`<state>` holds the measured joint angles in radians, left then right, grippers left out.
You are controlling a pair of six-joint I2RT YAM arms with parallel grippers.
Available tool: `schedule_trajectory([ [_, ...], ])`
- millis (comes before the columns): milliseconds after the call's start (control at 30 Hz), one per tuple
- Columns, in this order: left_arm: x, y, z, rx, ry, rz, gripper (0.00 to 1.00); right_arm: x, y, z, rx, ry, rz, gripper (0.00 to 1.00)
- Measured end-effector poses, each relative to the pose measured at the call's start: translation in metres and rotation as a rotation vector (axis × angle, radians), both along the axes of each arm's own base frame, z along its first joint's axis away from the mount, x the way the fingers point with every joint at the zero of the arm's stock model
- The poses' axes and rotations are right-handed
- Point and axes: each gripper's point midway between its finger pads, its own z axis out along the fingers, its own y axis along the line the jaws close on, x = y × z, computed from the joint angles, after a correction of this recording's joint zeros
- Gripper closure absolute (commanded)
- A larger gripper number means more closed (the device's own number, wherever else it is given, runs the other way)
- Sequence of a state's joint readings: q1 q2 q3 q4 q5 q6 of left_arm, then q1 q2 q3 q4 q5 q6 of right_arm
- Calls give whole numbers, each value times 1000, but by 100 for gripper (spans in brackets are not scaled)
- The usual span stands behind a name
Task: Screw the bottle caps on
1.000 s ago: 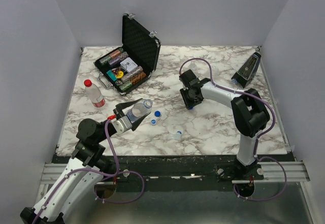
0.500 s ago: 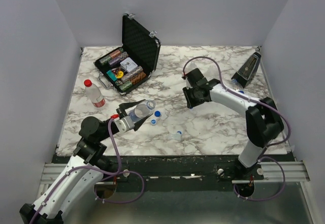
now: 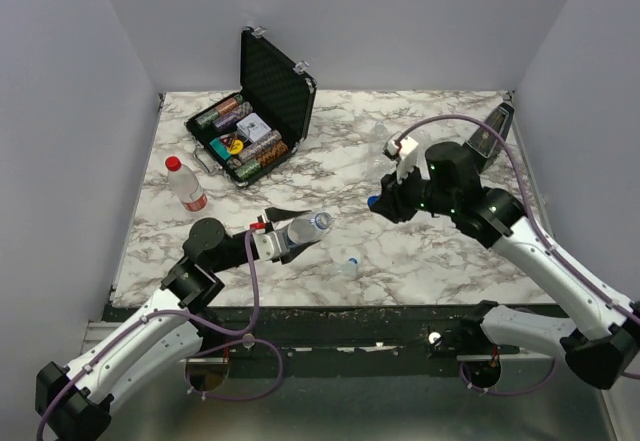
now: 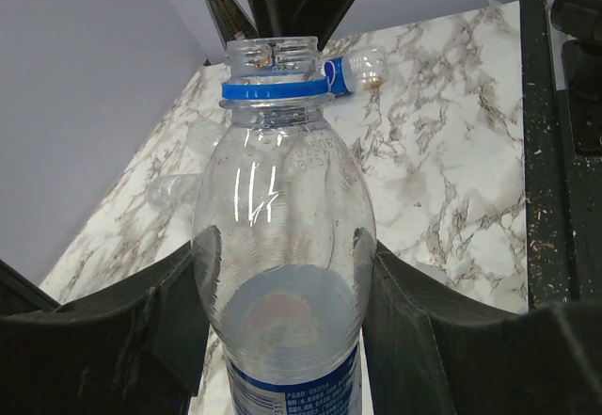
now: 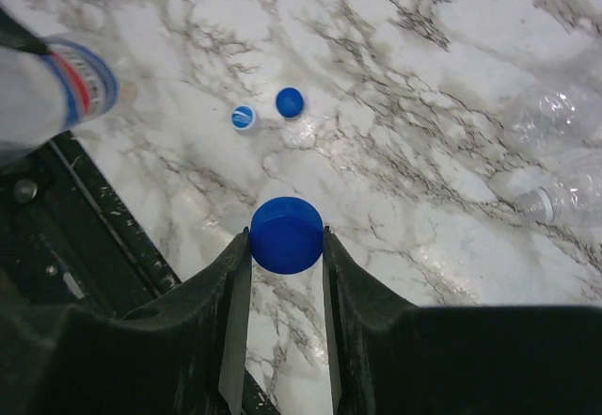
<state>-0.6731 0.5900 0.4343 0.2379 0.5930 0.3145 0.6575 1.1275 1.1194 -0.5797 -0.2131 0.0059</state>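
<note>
My left gripper (image 3: 290, 229) is shut on a clear bottle (image 3: 303, 229) with a blue label. It holds the bottle tilted above the table's front. In the left wrist view the bottle (image 4: 282, 217) sits between the jaws of the left gripper (image 4: 282, 274), its mouth uncapped above a blue neck ring. My right gripper (image 3: 376, 203) hangs to the bottle's right, shut on a blue cap (image 5: 286, 234) pinched at the tips of the right gripper (image 5: 287, 238). Two more blue caps (image 5: 290, 102) lie on the marble below. A whitish cap (image 3: 349, 262) lies near the front edge.
A red-capped bottle (image 3: 186, 185) with a red-and-white label stands at the left. An open black case (image 3: 262, 111) of poker chips sits at the back left. A dark wedge-shaped object (image 3: 487, 136) stands at the back right. Empty clear bottles (image 5: 564, 199) lie on the table's right.
My right gripper closed on the blue cap and lifted it off the table. My left arm carried the bottle rightward.
</note>
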Motion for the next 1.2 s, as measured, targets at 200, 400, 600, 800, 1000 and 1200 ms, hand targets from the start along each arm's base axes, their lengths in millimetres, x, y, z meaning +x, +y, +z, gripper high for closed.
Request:
schedule_trajectory([
  [200,0,-7,-11,28,29,-19,80,-43,3,45,96,-138,190,70],
  [400,-2,-14,-23,58,61,-43,80,-75,13,58,108,-207,369,72],
  [600,-4,-17,-34,90,86,-54,80,-97,28,60,91,-249,516,72],
  [800,-6,-18,-41,114,97,-63,80,-104,39,68,78,-306,594,72],
  [1000,-8,-19,-42,121,86,-75,80,-101,49,66,51,-328,637,72],
  [1200,-11,-20,-42,128,77,-90,80,-100,57,58,25,-323,669,71],
])
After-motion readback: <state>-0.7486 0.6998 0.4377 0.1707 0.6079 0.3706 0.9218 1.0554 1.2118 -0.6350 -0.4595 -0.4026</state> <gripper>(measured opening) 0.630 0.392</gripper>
